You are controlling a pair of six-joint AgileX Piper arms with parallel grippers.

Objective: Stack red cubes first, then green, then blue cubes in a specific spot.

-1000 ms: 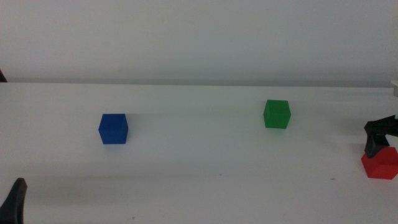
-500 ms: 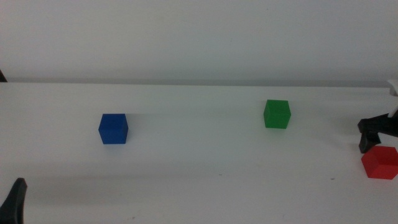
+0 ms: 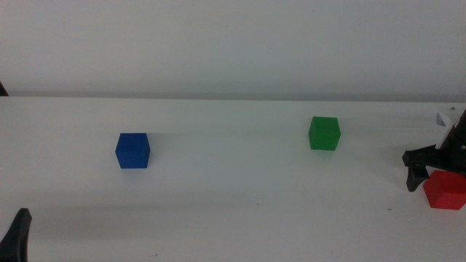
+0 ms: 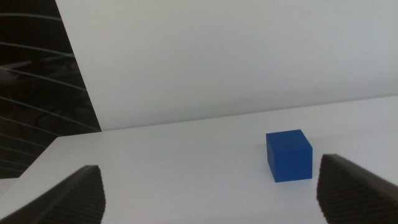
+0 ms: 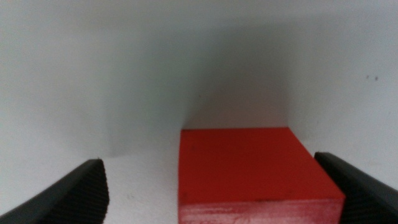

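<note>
Right gripper [image 5: 211,186]: jaws spread wide, nothing gripped; seen low over the red cube [image 5: 258,174], which lies between them on the table, nearer one jaw than the other. No contact can be made out.
Right gripper, middle view [image 3: 437,171]: seen at the right edge of the table [image 3: 233,211]; only one dark jaw is clearly shown, just left of the red cube [image 3: 445,191].
Left gripper [image 4: 211,193]: jaws spread wide, empty; only a dark tip is seen in the middle view at the bottom left corner.
Blue cube [image 4: 288,155]: seen ahead of the left jaws, apart from them; in the middle view [image 3: 132,151] on the table's left part.
Green cube [image 3: 324,134]: shown by the middle view only, right of centre, well apart from the blue and red cubes.
</note>
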